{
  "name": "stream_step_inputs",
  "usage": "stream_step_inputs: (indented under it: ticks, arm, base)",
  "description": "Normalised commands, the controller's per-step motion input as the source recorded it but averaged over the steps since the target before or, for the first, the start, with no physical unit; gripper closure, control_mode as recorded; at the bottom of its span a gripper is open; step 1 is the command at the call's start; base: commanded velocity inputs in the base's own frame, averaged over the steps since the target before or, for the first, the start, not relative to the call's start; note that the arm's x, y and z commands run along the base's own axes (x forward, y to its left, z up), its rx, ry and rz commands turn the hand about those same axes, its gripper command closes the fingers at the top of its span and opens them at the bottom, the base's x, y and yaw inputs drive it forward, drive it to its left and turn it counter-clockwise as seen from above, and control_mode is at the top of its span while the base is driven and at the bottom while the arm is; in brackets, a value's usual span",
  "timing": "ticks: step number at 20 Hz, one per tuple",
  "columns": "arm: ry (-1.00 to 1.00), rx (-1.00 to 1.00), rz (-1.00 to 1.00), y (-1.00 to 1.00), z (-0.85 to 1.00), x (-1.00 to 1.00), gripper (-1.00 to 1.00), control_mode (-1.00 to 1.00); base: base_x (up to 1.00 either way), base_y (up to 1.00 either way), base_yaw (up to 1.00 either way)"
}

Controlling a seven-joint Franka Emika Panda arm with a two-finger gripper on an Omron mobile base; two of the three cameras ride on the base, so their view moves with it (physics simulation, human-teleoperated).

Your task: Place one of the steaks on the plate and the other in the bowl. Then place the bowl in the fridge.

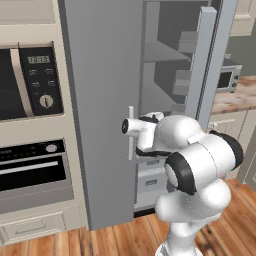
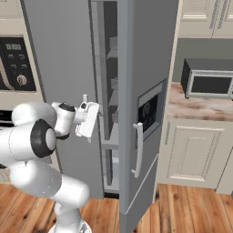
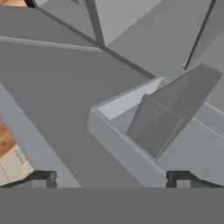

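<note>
Hovering with jaws spread wide and nothing held, gripper (image 2: 85, 119) at the fridge (image 1: 107, 100), between the shut left door and the right door (image 2: 145, 91) standing ajar. Probably dealing with the doors; keeping fingertips (image 3: 43, 178) wide of shelves (image 1: 162, 52) and door bin (image 3: 131, 144).
</note>
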Motion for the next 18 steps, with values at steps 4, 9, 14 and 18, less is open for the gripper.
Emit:
stream_step_inputs:
  ticks: [4,9,14,18]
  arm:
    - [0.00,0.00,0.00,-0.33,-0.02,0.42,-1.00,-1.00]
    - [-0.05,0.00,0.00,-0.23,-0.09,0.40,-1.00,-1.00]
    - [-0.07,0.00,0.02,-0.23,0.00,0.25,-1.00,-1.00]
    - [-0.08,0.00,0.00,-0.40,0.00,0.19,-1.00,-1.00]
  base:
    - [0.00,0.00,0.00]
    - [0.00,0.00,0.00]
    - [0.00,0.00,0.00]
    - [0.00,0.00,0.00]
